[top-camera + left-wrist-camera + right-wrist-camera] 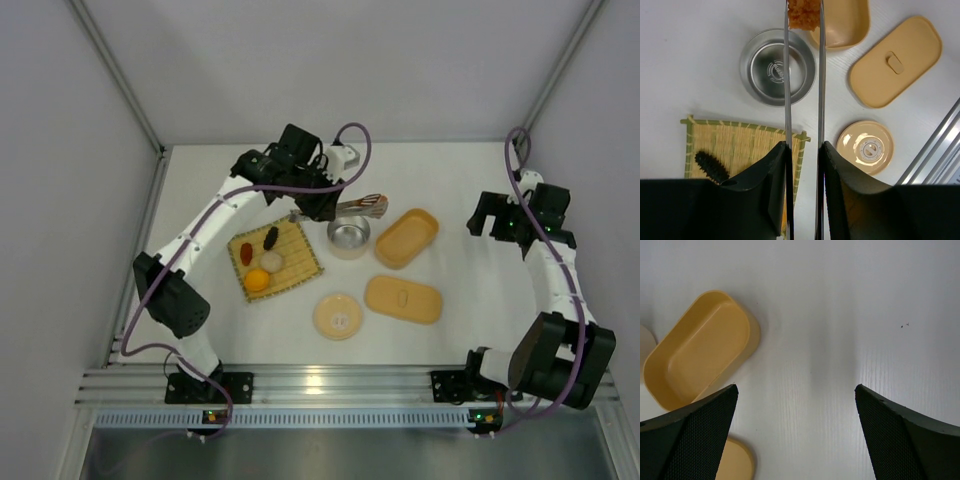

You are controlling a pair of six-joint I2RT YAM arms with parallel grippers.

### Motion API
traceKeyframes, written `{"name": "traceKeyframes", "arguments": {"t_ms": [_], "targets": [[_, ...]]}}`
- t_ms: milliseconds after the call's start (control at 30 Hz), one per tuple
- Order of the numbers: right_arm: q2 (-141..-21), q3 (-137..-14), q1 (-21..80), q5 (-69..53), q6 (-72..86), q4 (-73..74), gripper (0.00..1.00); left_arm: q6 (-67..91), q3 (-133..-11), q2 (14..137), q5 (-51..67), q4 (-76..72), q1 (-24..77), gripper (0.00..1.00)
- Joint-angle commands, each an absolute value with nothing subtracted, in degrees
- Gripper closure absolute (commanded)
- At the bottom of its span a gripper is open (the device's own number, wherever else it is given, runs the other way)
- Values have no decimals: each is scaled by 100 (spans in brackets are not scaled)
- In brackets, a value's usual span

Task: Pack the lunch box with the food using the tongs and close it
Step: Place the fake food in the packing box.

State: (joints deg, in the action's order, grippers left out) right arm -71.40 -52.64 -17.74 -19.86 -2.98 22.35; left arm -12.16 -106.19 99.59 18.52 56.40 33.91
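- Left hand [804, 150]: what is it doing?
- Pinching the tongs [787, 90]. Its fingers [765, 185] press the 2 thin arms from outside, and the arms clamp the orange-tan piece [803, 12] at their tips.
- What is hard to see?
- That piece is cut off by the top edge of the wrist view. The tongs' joined end lies outside that view. I cannot tell whether the piece hangs over the lunch box [406, 238] or stops short of its rim.
- Which way do the tongs point?
- From above, their long axis runs roughly left to right just behind the steel bowl [348, 237]. The tips point toward the lunch box.
- And the box?
- It sits open just right of the bowl, its long axis slanting from near-left to far-right. The lid [403, 299] lies flat, nearer the arms than the bowl and to its right. It is apart from the box, lengthwise about left to right.
- The other food?
- 4 pieces lie on the bamboo mat [300, 258] just left of the bowl: orange ball [257, 280], white ball [271, 261], dark brown oval [271, 238] and reddish-brown piece [247, 253]. In the wrist view the oval is almost wholly in sight.
- Right hand?
- The right hand [796, 390] is spread wide and holds nothing. It hangs over bare worktop [840, 315], well right of the bowl, beyond the box.
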Motion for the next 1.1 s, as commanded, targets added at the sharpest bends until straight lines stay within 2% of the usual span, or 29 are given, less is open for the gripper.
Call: {"name": "traceKeyframes", "arguments": {"t_ms": [0,300,633,1067], "targets": [[-7224,-5625,-1889,-2285,-185,2268,0,-1055,-11003,10151,1925,5195,3638,85],[-7348,-5669,-1907,-2294,-106,2233,1,-888,-11672,11082,1881,5010,4139,85],[-7523,-5730,-1907,-2311,-44,2136,1,-721,-12287,11978,2004,4852,4175,84],[-7602,-5704,-1916,-2338,-44,2100,1,-659,-12533,12445,2057,4834,4219,83]]}}
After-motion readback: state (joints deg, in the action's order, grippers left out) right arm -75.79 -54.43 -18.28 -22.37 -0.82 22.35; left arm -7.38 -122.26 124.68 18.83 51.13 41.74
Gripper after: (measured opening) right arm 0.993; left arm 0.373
